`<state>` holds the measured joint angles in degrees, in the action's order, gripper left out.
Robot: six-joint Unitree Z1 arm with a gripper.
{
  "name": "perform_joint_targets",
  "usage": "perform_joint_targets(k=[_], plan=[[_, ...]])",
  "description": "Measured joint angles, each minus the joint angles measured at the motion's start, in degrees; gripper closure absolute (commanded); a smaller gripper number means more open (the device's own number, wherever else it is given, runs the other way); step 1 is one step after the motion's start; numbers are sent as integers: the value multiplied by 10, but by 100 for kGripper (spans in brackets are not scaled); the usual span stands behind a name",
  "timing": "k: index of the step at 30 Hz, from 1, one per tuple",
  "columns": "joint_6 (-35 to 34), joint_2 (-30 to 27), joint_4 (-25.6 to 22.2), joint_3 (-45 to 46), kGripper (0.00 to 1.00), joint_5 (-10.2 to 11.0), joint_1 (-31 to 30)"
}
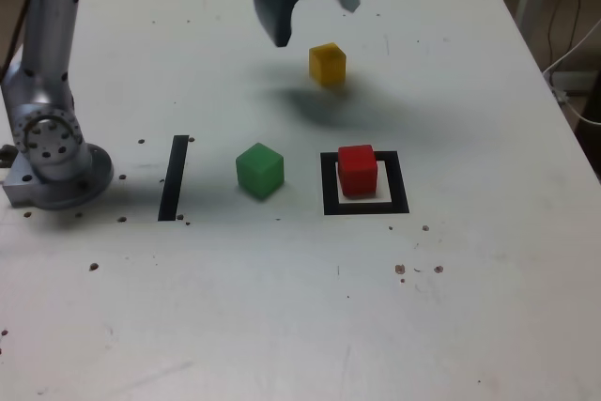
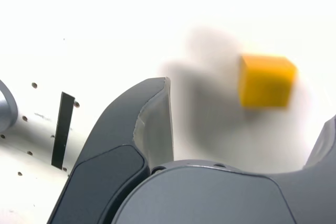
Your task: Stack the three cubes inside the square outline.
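**Hand spread above the yellow cube, red cube in the outline**

Reading the exterior view from its left, we first meet the arm's metal base [image 1: 56, 161] standing on the white tabletop [image 1: 282, 307]. Just beside it to the right lies a single straight black tape strip [image 1: 174, 177]. Next we find the green cube [image 1: 259, 170], resting on bare tabletop between the strip and the square outline [image 1: 364, 206]. The red cube [image 1: 357, 169] sits inside that outline on its white centre, toward the left edge of the frame. Farther back, we see the yellow cube [image 1: 327, 64] alone on the tabletop, well apart from the other two. Our hand [image 1: 315, 11] hangs above the tabletop at the top of the view, just to the left of the yellow cube and higher, its two dark fingers spread wide with nothing between them. In the wrist view we see one finger [image 2: 152, 124] close up, the yellow cube beyond it and blurred, and the tape strip off to the side
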<state>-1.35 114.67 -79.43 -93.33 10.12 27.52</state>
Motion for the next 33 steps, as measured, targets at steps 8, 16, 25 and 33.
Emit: perform_joint_targets(k=[8,16,25,33], plan=[[12,43,30,-14,2,-5,7],[22,78,53,-26,8,-20,8],[22,98,70,-30,23,-27,11],[22,100,78,-25,39,-27,23]])
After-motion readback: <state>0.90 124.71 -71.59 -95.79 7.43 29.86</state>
